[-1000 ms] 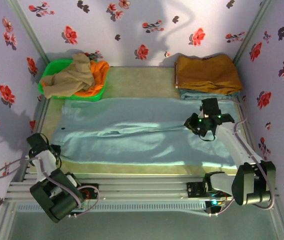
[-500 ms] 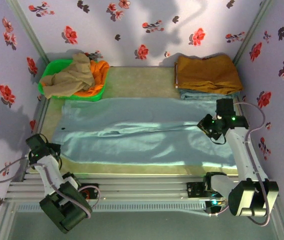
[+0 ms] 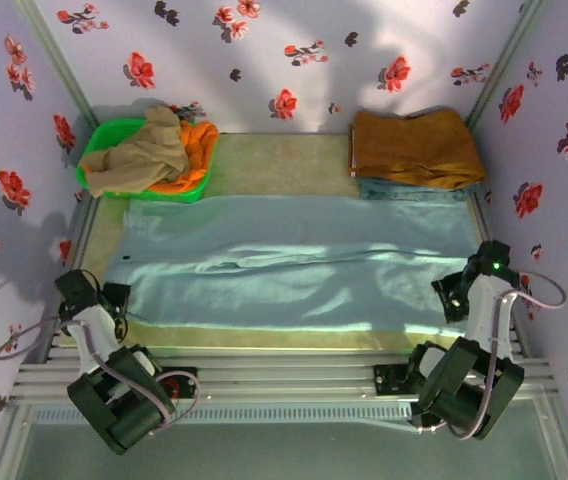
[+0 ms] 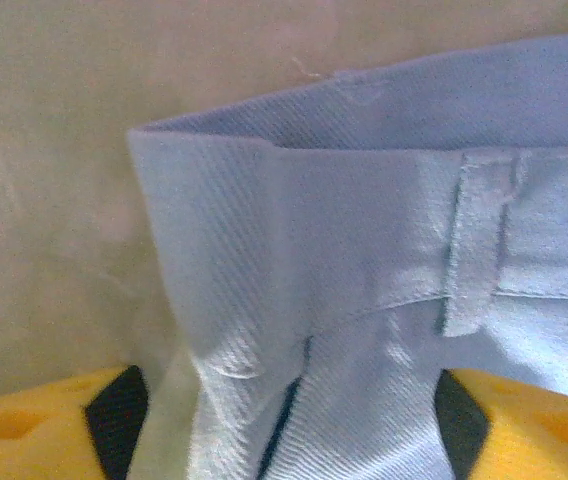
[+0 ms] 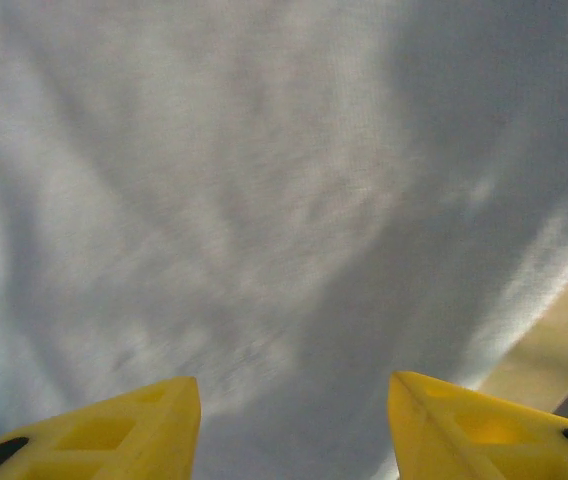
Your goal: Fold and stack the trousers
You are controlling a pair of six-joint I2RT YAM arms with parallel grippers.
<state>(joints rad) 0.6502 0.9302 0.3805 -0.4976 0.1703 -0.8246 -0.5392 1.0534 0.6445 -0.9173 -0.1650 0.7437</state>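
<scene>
Twill ribs run slantwise across the trousers point(image 4: 364, 400) in the left wrist view, where the stitched waistband point(image 4: 364, 240) carries a flat belt loop point(image 4: 474, 250) and turns a soft, rounded corner. Seen from above, the trousers point(image 3: 294, 270) lie spread flat and long across the middle of the worktop point(image 3: 274, 160), waistband toward the left edge and legs reaching the right edge, a shallow crease running along between the legs. The right wrist view shows the cloth point(image 5: 264, 200) plain and finely woven, gently rippled.

The left gripper point(image 4: 284, 430) has its yellow fingers point(image 4: 44, 420) wide apart with the waistband corner between them; from above it point(image 3: 119, 298) sits at the trousers' left end. The right gripper point(image 5: 294, 430) hangs over the leg cloth near the right edge point(image 3: 451, 298), its fingers point(image 5: 114, 425) also apart.

At the far left corner a green plastic basket point(image 3: 99, 140) holds a crumpled beige garment point(image 3: 144, 150) lying over an orange cloth point(image 3: 196, 150). At the far right corner a folded mustard garment point(image 3: 414, 145) rests on a folded blue piece point(image 3: 414, 190).
</scene>
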